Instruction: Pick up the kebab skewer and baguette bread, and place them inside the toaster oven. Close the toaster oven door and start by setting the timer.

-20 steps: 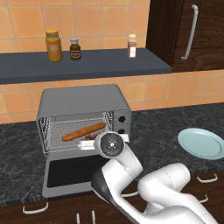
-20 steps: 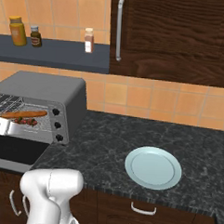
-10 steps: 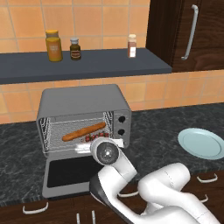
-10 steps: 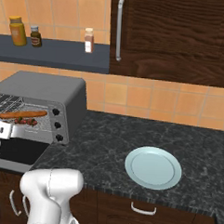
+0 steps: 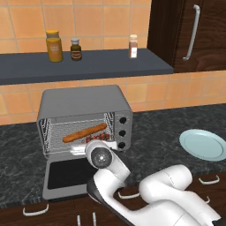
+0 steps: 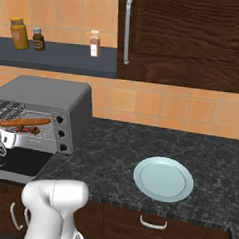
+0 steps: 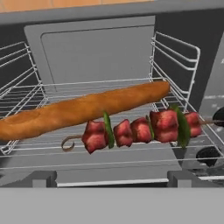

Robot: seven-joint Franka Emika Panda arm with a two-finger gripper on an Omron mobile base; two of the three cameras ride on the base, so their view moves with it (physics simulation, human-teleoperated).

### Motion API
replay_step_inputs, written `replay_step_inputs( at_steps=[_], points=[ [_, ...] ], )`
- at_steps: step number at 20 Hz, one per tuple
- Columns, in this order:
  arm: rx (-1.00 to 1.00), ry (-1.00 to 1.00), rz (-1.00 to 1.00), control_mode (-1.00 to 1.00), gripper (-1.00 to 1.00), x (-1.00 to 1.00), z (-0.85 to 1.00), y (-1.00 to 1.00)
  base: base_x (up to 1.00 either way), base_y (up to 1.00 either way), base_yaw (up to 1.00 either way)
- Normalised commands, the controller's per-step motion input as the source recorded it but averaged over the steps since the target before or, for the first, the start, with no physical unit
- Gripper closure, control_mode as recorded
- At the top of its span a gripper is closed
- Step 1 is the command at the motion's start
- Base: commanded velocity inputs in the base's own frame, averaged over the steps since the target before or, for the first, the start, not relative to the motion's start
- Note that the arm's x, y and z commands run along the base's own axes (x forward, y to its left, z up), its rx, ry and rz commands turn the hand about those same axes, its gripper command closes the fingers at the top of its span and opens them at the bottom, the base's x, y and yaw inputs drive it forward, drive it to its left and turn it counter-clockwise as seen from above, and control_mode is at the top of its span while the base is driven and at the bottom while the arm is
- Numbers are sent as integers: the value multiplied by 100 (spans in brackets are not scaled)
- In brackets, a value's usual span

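Observation:
The grey toaster oven (image 5: 84,99) (image 6: 48,93) stands with its door (image 5: 66,174) (image 6: 17,161) folded down flat. On its wire rack (image 7: 175,52) the long orange-brown baguette bread (image 5: 84,132) (image 6: 24,121) (image 7: 83,109) lies slanted. The kebab skewer (image 5: 98,138) (image 6: 26,129) (image 7: 140,129), red meat chunks with green pieces, rests just in front of it. My gripper (image 5: 92,144) (image 6: 9,137) (image 7: 111,179) hovers over the door at the oven's mouth. It is open with nothing between its fingers. Three black knobs (image 5: 122,131) (image 6: 61,133) run down the oven's right side.
A pale blue plate (image 5: 203,144) (image 6: 163,178) lies on the dark counter to the right. Above the oven a shelf (image 5: 110,66) carries an orange jar (image 5: 54,45) and two small bottles. A dark cabinet with a bar handle (image 5: 190,33) (image 6: 127,30) hangs at the right.
My hand has drawn back from the oven's mouth, toward the front and slightly left, over the open door. The skewer and baguette stay on the rack.

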Motion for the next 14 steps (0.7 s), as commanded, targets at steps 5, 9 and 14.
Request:
replay_step_inputs(
  at_steps=[5,9,14],
  points=[
    [0,0,0,-100,-100,18,-10,17,0,0,0],
    [0,0,0,-100,-100,3,-15,10,0,0,0],
    [0,0,0,-100,-100,11,-31,7,0,0,0]
  ],
)
